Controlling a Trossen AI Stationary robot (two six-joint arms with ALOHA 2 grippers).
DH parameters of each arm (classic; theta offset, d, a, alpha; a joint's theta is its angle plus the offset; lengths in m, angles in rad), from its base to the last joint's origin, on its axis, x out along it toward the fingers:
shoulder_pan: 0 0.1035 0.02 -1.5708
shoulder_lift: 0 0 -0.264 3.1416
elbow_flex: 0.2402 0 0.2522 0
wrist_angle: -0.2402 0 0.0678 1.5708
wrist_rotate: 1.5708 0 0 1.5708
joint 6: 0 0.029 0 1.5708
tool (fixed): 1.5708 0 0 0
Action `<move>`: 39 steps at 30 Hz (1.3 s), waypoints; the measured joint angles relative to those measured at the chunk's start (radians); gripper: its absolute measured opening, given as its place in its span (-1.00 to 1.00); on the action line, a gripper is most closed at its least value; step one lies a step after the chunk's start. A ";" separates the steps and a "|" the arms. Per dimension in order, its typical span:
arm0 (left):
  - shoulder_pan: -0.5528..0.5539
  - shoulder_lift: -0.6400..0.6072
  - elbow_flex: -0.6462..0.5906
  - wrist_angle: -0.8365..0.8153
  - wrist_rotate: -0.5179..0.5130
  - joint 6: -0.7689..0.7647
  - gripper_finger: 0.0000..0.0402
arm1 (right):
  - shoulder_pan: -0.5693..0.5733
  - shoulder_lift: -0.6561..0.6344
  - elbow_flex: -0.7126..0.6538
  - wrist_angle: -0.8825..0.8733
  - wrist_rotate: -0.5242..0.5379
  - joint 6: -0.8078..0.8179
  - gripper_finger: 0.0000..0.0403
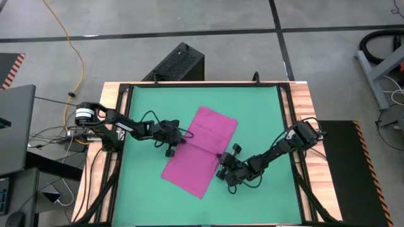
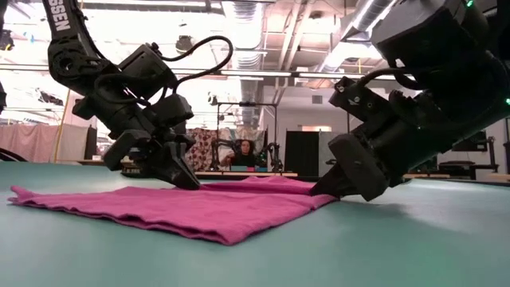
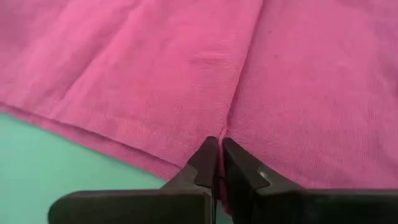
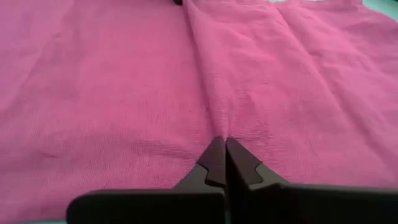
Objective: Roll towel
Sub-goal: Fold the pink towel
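Note:
The magenta towel (image 1: 201,151) lies spread flat and slantwise on the green mat (image 1: 145,101), with a crease across its middle. My left gripper (image 1: 183,137) is shut at the middle of the towel's left long edge. My right gripper (image 1: 221,157) is shut at the middle of the opposite long edge. In the low view both grippers, the left (image 2: 187,182) and the right (image 2: 319,191), slant down onto the towel (image 2: 175,207), which rests flat on the mat. My left gripper pinches a small pucker of cloth (image 3: 225,124) between its two fingers, just inside the towel's left long edge. The fingers slant down from the table's left side. The towel stays flat on the mat, and a crease runs away from the fingertips. My right gripper pinches a small pucker of cloth (image 4: 219,121) between its two fingers at the towel's right long edge. It slants down from the table's right side. The cloth lies on the mat, with a crease leading off from the fingertips.
Bare green mat surrounds the towel inside a wooden table border (image 1: 300,101). A black box (image 1: 180,63) stands beyond the far edge, and cables and a laptop (image 1: 16,126) lie off the left side. A person (image 2: 245,151) sits far back in the room.

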 joint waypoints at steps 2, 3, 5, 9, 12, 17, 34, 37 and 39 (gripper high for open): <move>-0.001 -0.012 0.009 -0.020 -0.001 -0.033 -0.99 | 0.000 -0.017 0.010 -0.003 0.004 -0.024 -0.96; -0.003 -0.020 0.011 -0.027 -0.002 -0.050 -0.99 | -0.002 -0.027 0.014 -0.002 0.000 -0.040 -0.96; -0.012 -0.046 0.023 -0.028 -0.003 -0.062 -0.99 | -0.002 -0.049 0.022 -0.025 -0.015 -0.072 -0.97; -0.030 -0.110 0.045 -0.092 -0.023 -0.064 -1.00 | -0.003 -0.113 0.052 -0.092 -0.001 -0.124 -0.98; -0.043 -0.175 0.067 -0.157 -0.081 -0.060 -1.00 | -0.006 -0.155 0.070 -0.160 0.027 -0.155 -0.98; -0.058 -0.283 0.075 -0.197 -0.143 -0.049 -1.00 | -0.018 -0.234 0.080 -0.215 0.086 -0.236 -0.98; 0.002 -0.451 0.193 -0.060 -0.357 0.232 -1.00 | -0.265 -0.558 0.080 -0.101 0.192 -0.860 -0.98; 0.024 -0.451 0.225 -0.019 -0.364 0.295 -1.00 | -0.303 -0.585 0.080 0.045 0.191 -1.040 -0.98; 0.035 -0.452 0.235 0.014 -0.410 0.334 -1.00 | -0.320 -0.598 0.081 0.117 0.189 -1.154 -0.98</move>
